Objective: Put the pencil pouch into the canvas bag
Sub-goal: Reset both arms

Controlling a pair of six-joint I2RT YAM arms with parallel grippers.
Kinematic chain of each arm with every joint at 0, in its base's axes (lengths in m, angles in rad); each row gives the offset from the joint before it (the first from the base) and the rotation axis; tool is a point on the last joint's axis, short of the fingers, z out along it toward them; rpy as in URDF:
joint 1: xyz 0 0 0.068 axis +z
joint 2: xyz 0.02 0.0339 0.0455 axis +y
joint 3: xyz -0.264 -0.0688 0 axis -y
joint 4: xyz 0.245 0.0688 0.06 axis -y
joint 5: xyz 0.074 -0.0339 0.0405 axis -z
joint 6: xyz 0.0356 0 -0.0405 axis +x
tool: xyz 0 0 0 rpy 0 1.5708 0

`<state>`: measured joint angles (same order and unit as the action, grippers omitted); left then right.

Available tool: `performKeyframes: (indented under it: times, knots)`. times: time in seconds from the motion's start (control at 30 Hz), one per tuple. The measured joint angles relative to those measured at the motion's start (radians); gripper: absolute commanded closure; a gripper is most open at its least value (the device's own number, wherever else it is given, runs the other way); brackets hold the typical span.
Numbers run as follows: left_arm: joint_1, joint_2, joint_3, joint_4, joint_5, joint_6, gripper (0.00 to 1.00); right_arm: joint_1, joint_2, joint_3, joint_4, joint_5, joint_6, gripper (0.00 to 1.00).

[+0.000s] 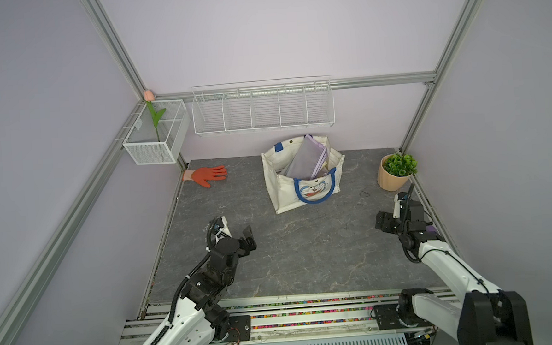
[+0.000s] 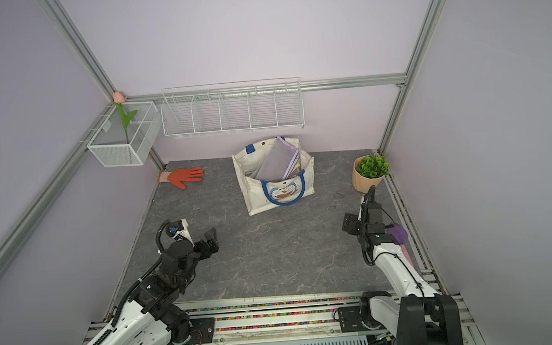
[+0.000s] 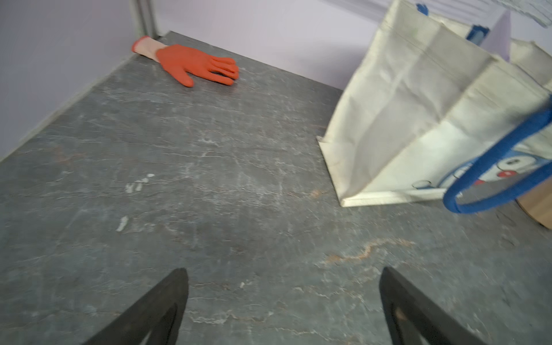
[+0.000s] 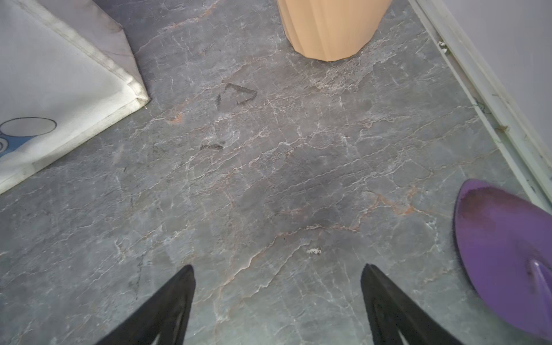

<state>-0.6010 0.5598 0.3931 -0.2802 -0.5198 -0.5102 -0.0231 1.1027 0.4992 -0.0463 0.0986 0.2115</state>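
Where the bag (image 1: 284, 195) stands upright on the table (image 1: 306, 260), its mouth is open. The pouch (image 1: 306, 160) sits inside it, tilted, with one corner projecting above the bag's rear rim (its grey mesh face is turned upward). The bag's front handle (image 1: 317, 201) hangs down over the cat print.

Left gripper (image 3: 282, 277): in front of the bag and to its left, well apart from it. Jaws are spread wide, with only bare table between them.

Right gripper (image 4: 277, 266): in front of the bag and to its right, well apart from it. Jaws are likewise spread and hold nothing.

Other items, located from the bag:
- Glove (image 1: 207, 175): orange, lying flat to the bag's left, near the rear wall.
- Pot (image 1: 390, 176): to the bag's right, holding a green plant.
- Purple item (image 2: 398, 233): to the bag's right and forward of it, just beside the right wrist. It is partly hidden and its kind cannot be told.
- Rack (image 1: 262, 110): white wire, on the wall above and behind the bag.
- Basket (image 1: 154, 144): white mesh, above and left of the bag, holding a tulip (image 1: 149, 95).
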Motion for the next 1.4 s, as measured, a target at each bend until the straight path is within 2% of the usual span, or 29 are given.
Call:
performKeyframes:
  times: [0.07,0.17,0.33,0.43,0.53,0.67,0.9,1.07,1.17,1.4]
  knots:
    - [0.038,-0.011,-0.028,0.051,-0.034,0.02,0.01,-0.011,0.033,-0.005,0.088,-0.017,-0.024,0.11]
    - [0.093,0.05,-0.058,0.161,-0.084,0.051,0.01,-0.021,0.117,-0.001,0.242,-0.048,-0.072,0.11]
    - [0.198,0.325,-0.066,0.382,-0.13,0.049,0.01,-0.035,0.286,0.003,0.444,-0.081,-0.127,0.11]
    - [0.259,0.512,-0.051,0.48,-0.121,0.033,0.01,-0.058,0.343,-0.01,0.547,-0.093,-0.134,0.12]
    - [0.288,0.629,-0.018,0.551,-0.116,0.026,0.01,-0.072,0.361,-0.022,0.607,-0.105,-0.141,0.12]
    - [0.305,0.655,0.022,0.618,-0.111,0.04,0.01,-0.051,0.376,-0.023,0.673,-0.117,-0.167,0.12]
    - [0.35,0.613,0.113,0.665,-0.113,0.265,0.01,0.007,0.423,-0.09,0.808,-0.061,-0.2,0.12]
    - [0.375,0.826,0.062,0.882,-0.116,0.414,0.01,0.012,0.427,-0.093,0.835,-0.035,-0.209,0.12]
    - [0.394,0.949,0.053,0.934,-0.08,0.465,0.01,0.013,0.428,-0.093,0.843,-0.031,-0.212,0.12]
    - [0.521,0.976,0.016,1.061,0.066,0.454,0.01,0.014,0.428,-0.103,0.877,-0.012,-0.213,0.12]
